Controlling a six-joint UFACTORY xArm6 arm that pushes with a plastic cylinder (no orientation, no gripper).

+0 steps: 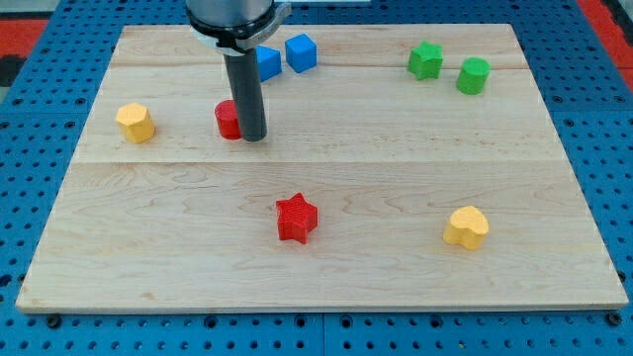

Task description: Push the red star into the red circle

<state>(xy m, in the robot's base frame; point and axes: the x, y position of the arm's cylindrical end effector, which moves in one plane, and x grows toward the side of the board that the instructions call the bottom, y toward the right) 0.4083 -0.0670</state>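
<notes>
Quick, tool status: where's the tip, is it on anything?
Tool: a rod, nothing to open or close; my tip sits beside the red circle, on its right; contact unclear. Red star lies apart, below.

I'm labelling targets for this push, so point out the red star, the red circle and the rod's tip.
red star (296, 218), camera view, centre of its top face.
red circle (226, 121), camera view, the visible left part beside the rod.
my tip (254, 136), camera view, the rod's very bottom end.

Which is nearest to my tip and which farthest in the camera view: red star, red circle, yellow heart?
Measured from my tip:
1. Red circle, right beside it on the view's left.
2. Red star, lower, near the centre.
3. Yellow heart, far toward the lower right.
</notes>
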